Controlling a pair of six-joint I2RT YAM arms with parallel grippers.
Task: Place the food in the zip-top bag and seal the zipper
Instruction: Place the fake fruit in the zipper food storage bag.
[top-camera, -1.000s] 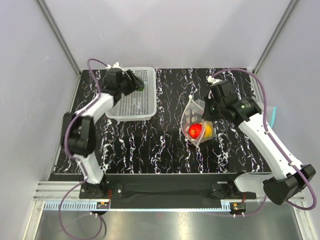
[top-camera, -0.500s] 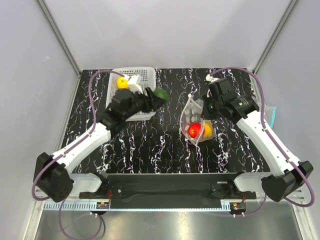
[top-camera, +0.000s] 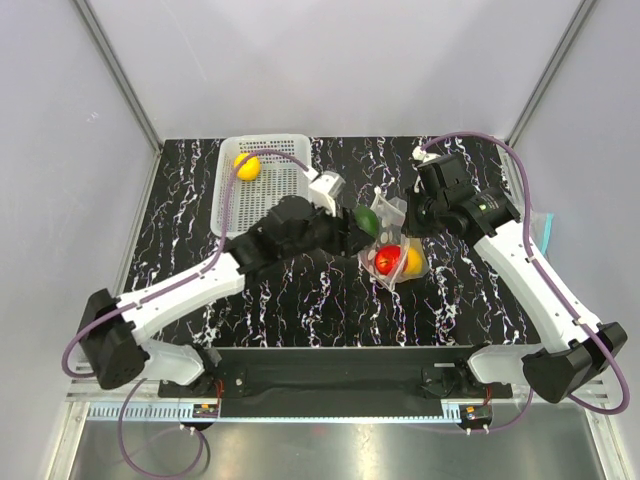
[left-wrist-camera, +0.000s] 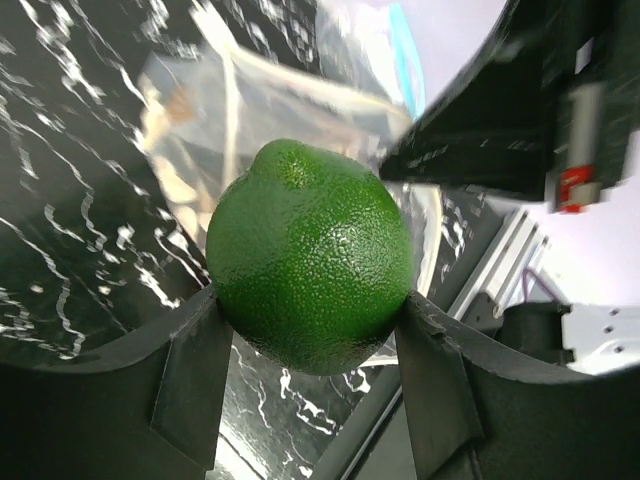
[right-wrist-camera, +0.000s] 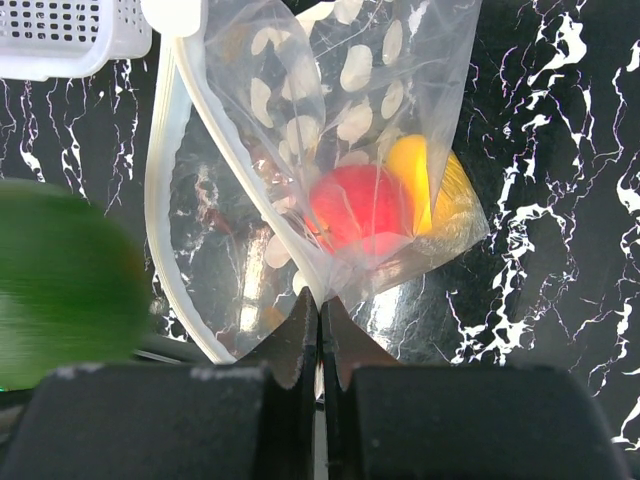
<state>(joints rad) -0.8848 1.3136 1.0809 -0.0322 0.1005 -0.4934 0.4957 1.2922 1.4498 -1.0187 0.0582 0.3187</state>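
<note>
My left gripper (top-camera: 362, 224) is shut on the dark green fruit (top-camera: 368, 219) and holds it right at the mouth of the dotted zip-top bag (top-camera: 392, 240). In the left wrist view the green fruit (left-wrist-camera: 308, 255) sits between both fingers, the bag behind it. My right gripper (top-camera: 408, 222) is shut on the bag's upper edge (right-wrist-camera: 318, 292) and holds the mouth open. The red fruit (right-wrist-camera: 355, 208) and a yellow fruit (right-wrist-camera: 425, 185) lie inside the bag. The pale zipper strip (right-wrist-camera: 165, 200) curves along the open mouth. The other yellow fruit (top-camera: 246, 166) lies in the basket.
The white mesh basket (top-camera: 268, 195) stands at the back left; its corner shows in the right wrist view (right-wrist-camera: 60, 40). A clear bag with a teal-blue strip (top-camera: 545, 228) lies at the table's right edge. Grey walls close in the table on three sides.
My left arm has swung right from the basket, carrying the green fruit to the bag's mouth. My right gripper has kept hold of the bag's edge.
</note>
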